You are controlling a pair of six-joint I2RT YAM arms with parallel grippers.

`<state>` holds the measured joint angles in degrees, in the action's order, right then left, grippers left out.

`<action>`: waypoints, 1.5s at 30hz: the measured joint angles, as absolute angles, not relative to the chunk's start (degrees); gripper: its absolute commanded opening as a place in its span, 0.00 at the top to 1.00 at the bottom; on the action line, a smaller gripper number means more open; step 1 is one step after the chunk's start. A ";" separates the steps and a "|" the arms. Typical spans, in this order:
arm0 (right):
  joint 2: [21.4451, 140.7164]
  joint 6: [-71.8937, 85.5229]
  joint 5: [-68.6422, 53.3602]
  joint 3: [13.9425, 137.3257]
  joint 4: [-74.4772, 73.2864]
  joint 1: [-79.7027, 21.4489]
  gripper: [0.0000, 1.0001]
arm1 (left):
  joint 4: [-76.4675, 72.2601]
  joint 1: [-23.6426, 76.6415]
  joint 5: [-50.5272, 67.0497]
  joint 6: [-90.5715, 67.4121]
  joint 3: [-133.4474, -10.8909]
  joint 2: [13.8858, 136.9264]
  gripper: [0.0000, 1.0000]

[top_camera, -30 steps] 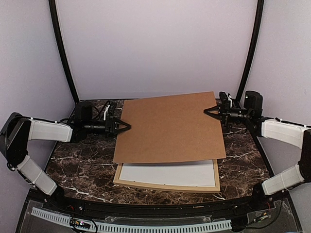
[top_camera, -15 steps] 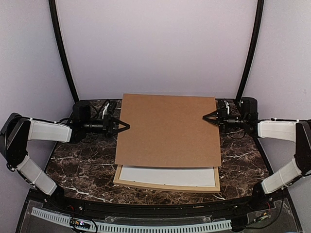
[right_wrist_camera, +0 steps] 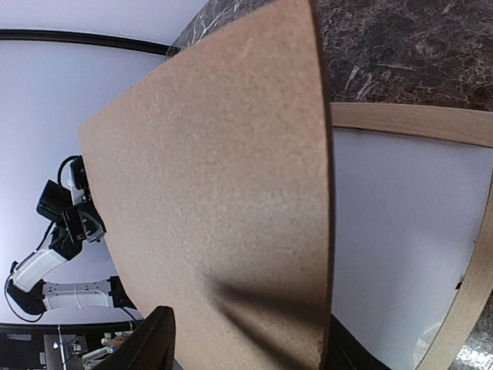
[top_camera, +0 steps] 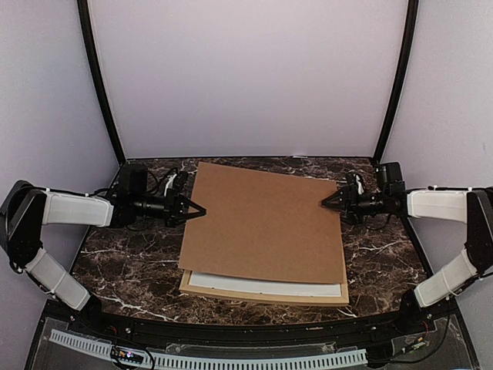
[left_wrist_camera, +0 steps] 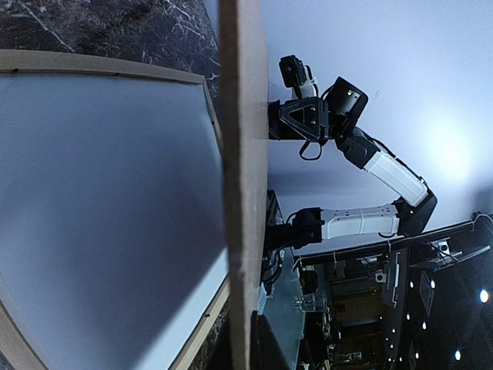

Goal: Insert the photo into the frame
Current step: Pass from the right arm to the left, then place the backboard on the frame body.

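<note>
A brown backing board (top_camera: 266,223) lies tilted over the light wood frame (top_camera: 262,295), covering most of it. My left gripper (top_camera: 202,210) is shut on the board's left edge, which shows edge-on (left_wrist_camera: 243,185) in the left wrist view. At the right edge, my right gripper (top_camera: 325,202) is open. Its fingers (right_wrist_camera: 154,339) stand wide apart, one on each side of the board (right_wrist_camera: 216,177). A white sheet (right_wrist_camera: 400,223) fills the frame under the board. The photo is hidden.
The frame rests on a dark marble tabletop (top_camera: 131,262) near its front edge. Pale walls and two black curved poles (top_camera: 100,85) close in the back and sides. Marble shows on both sides of the frame.
My left gripper has shut on the board's left edge. My right gripper has opened and dropped lower, and the board's right side has come down toward the frame.
</note>
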<state>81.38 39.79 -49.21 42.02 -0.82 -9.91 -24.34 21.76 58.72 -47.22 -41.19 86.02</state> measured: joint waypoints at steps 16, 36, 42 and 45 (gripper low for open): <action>82.87 32.34 -41.82 43.18 -11.29 -9.19 0.40 | -22.13 21.76 58.94 -49.74 -41.19 90.78 1.00; 84.68 28.73 -35.97 45.34 -14.87 -8.47 0.41 | -20.75 21.65 58.63 -51.27 -41.87 95.13 1.00; 84.64 27.20 -30.37 46.52 -16.67 -8.45 0.41 | -20.43 21.65 59.16 -51.33 -42.68 95.15 1.00; 84.64 26.70 -28.77 46.52 -17.15 -8.45 0.42 | -20.56 21.65 59.37 -51.72 -42.72 95.15 1.00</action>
<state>84.64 26.70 -28.77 46.52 -17.15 -8.45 -20.56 21.65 59.37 -51.72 -42.72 95.15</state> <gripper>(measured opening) 0.585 0.035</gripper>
